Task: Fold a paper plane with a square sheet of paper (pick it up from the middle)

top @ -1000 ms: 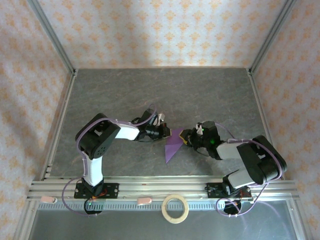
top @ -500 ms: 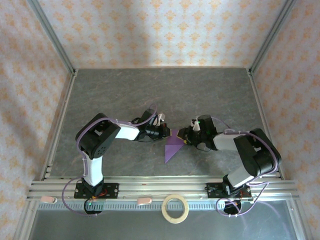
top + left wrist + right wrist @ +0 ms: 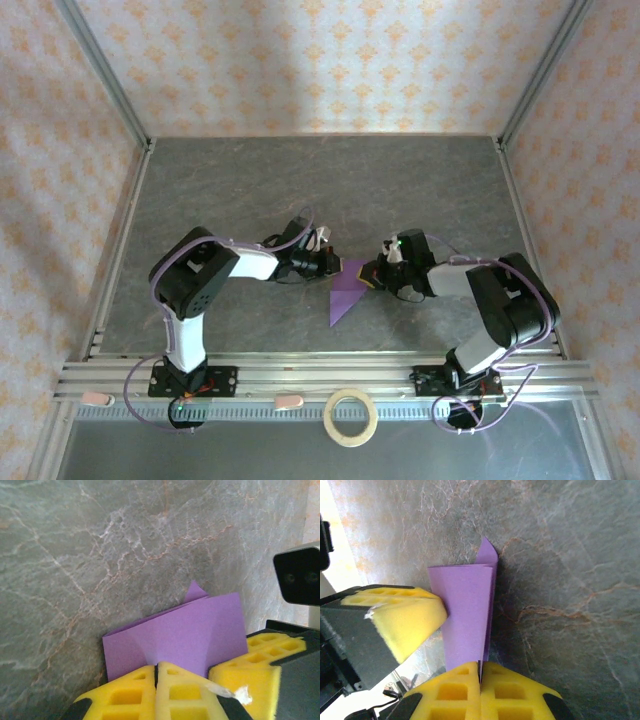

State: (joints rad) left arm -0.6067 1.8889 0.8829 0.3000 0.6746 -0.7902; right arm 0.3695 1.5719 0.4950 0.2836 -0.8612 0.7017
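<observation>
Top external showed left gripper (image 3: pixel 341 266) and right gripper (image 3: pixel 369 275) each clamped from opposite sides on the far end of the paper (image 3: pixel 345 298), apparently pinning its layers for creasing.

The left arm (image 3: pixel 195 285) and right arm (image 3: pixel 505 305) have black joints, white shells and looping lilac cables (image 3: pixel 127 378). The left hand (image 3: pixel 156 680) and right hand (image 3: pixel 480 676) carry yellow, square-pocketed foam fingers (image 3: pixel 181 692).

Crowded around the paper plane's (image 3: pixel 345 298) far end
The left gripper (image 3: pixel 343 266) and right gripper (image 3: pixel 366 275) flank it; the table (image 3: pixel 330 190) beyond lies open.
</observation>
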